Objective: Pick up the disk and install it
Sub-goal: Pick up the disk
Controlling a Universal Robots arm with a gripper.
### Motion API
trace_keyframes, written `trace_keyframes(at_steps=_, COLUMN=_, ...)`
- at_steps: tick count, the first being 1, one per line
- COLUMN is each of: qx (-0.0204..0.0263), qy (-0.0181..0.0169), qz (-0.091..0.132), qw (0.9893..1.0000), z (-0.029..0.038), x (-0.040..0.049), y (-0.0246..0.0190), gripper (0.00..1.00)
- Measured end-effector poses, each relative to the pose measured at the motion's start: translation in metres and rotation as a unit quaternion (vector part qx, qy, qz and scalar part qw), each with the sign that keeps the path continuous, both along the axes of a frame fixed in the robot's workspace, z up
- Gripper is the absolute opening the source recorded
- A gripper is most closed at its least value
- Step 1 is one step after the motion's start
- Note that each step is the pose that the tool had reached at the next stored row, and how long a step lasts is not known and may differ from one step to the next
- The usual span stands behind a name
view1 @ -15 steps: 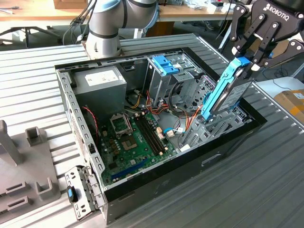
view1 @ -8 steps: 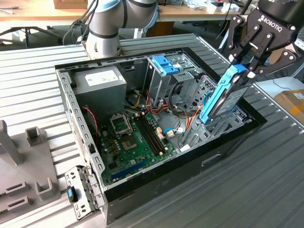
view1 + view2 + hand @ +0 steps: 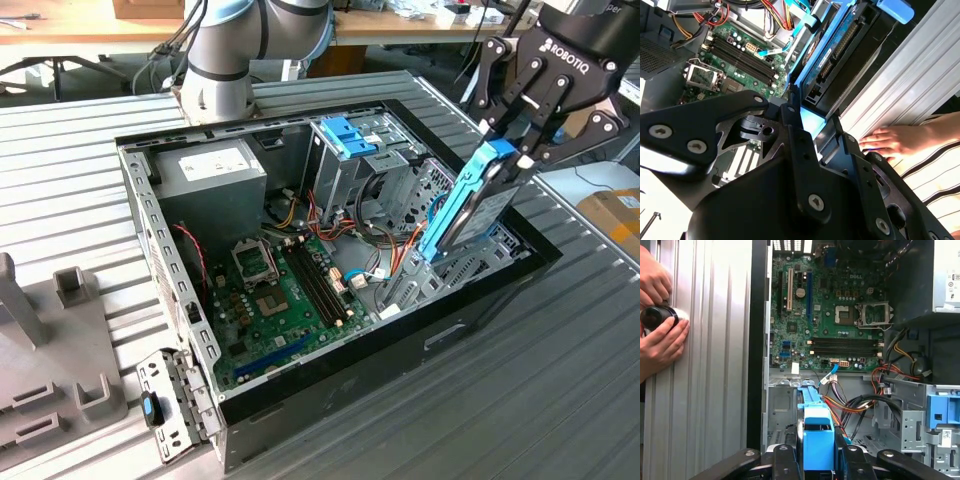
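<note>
Items by count. One robot arm; one gripper; one disk, framed by one light-blue bracket; one open computer case; one green motherboard; one processor socket; four dark memory slots; one white expansion slot and one long blue expansion slot; one grey power-supply box; one metal drive cage; one loose metal plate carrying one blue tab; one ribbed metal table; two hands of a person, an upper hand and a lower hand; one black round object.
</note>
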State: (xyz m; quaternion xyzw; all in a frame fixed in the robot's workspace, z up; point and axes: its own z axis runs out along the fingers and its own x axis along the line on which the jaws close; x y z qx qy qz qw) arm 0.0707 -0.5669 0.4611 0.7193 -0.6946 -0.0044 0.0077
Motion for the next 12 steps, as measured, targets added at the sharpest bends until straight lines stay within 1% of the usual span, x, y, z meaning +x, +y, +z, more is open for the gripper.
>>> trace_keyframes(at_steps=8, qx=0.0001, qy=0.0, qz=0.0, qw=1.0, z=-0.0008, x=0.0, y=0.0008, gripper=0.36)
trace_keyframes(at_steps=10, qx=0.0005, qy=0.0, qz=0.0, qw=1.0, z=-0.001, x=0.0, y=0.0012, gripper=0.36)
trace_keyframes(at_steps=12, qx=0.0019, qy=0.0, qz=0.0, qw=1.0, z=-0.0015, x=0.0, y=0.0024, gripper=0.36)
